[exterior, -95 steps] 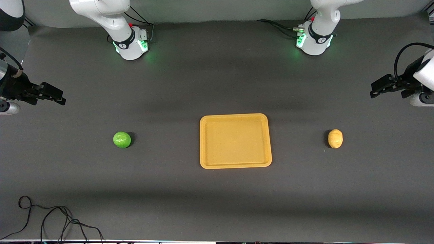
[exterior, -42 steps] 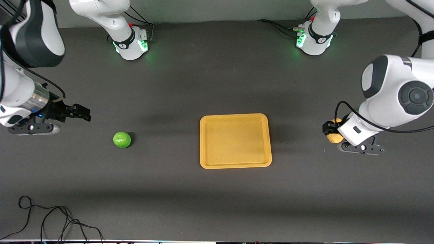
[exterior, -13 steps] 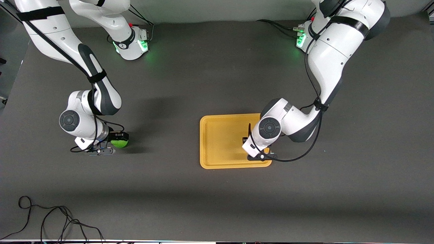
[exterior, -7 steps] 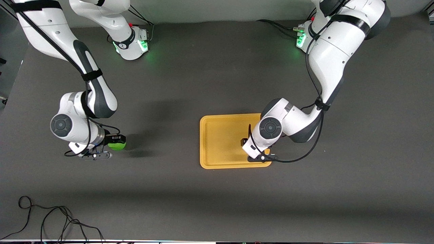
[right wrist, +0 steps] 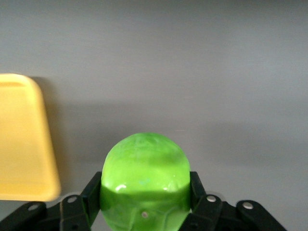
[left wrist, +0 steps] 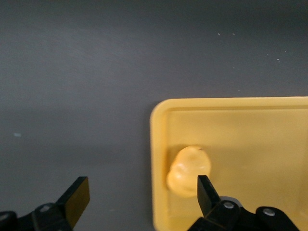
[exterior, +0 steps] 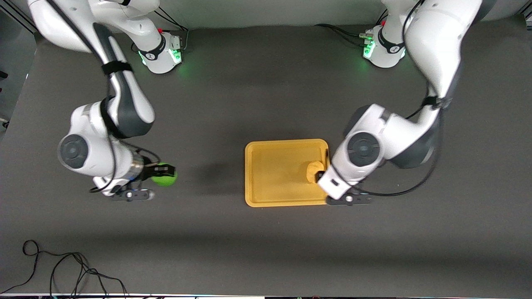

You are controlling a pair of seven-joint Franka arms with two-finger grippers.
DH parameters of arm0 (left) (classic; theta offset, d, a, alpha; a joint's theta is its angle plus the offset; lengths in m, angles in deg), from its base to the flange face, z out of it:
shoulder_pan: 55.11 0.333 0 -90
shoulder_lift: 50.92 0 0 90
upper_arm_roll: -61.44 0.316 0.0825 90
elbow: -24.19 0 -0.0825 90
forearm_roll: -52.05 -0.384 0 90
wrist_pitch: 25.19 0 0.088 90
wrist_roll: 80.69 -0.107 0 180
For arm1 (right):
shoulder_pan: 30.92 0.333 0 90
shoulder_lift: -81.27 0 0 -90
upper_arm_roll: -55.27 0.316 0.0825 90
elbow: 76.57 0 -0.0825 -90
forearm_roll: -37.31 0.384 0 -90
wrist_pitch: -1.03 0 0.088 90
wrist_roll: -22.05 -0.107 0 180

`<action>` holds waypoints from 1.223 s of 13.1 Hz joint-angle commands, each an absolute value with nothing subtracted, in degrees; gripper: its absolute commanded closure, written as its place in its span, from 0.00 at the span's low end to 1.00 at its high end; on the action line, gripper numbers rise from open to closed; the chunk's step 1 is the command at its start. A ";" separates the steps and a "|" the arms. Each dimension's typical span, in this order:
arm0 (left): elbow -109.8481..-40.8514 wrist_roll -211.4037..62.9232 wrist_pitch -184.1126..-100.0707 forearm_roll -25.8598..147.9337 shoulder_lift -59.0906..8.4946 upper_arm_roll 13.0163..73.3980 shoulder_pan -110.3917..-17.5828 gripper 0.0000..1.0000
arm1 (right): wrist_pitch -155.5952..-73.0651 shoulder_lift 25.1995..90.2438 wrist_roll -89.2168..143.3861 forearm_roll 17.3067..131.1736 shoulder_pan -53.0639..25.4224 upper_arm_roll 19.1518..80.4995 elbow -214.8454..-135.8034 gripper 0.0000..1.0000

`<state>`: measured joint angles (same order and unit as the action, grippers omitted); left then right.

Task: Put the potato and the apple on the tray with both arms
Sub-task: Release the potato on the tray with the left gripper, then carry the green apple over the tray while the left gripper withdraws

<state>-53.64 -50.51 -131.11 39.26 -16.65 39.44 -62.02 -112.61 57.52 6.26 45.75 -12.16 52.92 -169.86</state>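
The orange-yellow tray [exterior: 270, 174] lies mid-table. The tan potato [exterior: 314, 170] rests on it by the rim toward the left arm's end. My left gripper [exterior: 321, 177] is open and empty, hovering over that rim; in the left wrist view its gripper [left wrist: 142, 197] straddles the tray [left wrist: 250, 144] edge, with the potato [left wrist: 188, 171] beside one finger. My right gripper [exterior: 163, 174] is shut on the green apple [exterior: 166, 179], held above the table between the tray and the right arm's end. The right wrist view shows the apple [right wrist: 143, 178] between the fingers and the tray [right wrist: 21, 144] off to one side.
A dark mat covers the table. The arm bases [exterior: 160, 56] [exterior: 384, 50] stand at the back edge. A loose black cable [exterior: 62, 265] lies at the front corner toward the right arm's end.
The left gripper has let go of the potato on the tray and drawn back toward the left arm's end. The right gripper has risen with the apple and moved toward the tray.
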 commanded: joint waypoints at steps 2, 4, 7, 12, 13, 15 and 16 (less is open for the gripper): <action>-55.18 -71.85 -123.74 49.57 -26.99 50.87 -60.12 0.00 | -111.03 48.51 -12.61 46.80 -0.19 52.37 -156.83 0.71; -55.96 -75.24 -121.35 49.67 -32.17 53.00 -57.42 0.00 | -111.82 43.94 -22.29 46.80 4.74 52.37 -152.09 0.71; -61.66 -75.59 -119.94 50.64 -41.40 53.89 -51.17 0.00 | -111.82 39.18 -28.30 46.89 7.93 52.37 -145.65 0.71; -81.50 -82.35 -128.34 50.37 -58.79 53.89 -48.17 0.00 | -119.46 34.00 -25.94 46.10 13.10 52.81 -145.04 0.71; -83.98 -82.36 -129.25 50.46 -60.74 53.89 -48.17 0.00 | -120.17 32.77 -25.41 45.92 13.55 52.73 -145.03 0.71; -83.92 -82.89 -127.16 50.73 -60.94 54.76 -48.17 0.00 | -120.35 30.13 -22.70 45.48 13.73 52.64 -144.68 0.71; -83.92 -82.89 -127.32 50.99 -60.85 54.94 -48.17 0.00 | -120.35 29.51 -20.77 43.65 13.73 52.64 -144.25 0.71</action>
<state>-81.34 -81.13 -126.19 49.82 -58.98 54.24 -48.53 -120.50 32.37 -24.45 45.31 13.63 53.32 -147.63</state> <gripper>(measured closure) 0.000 0.264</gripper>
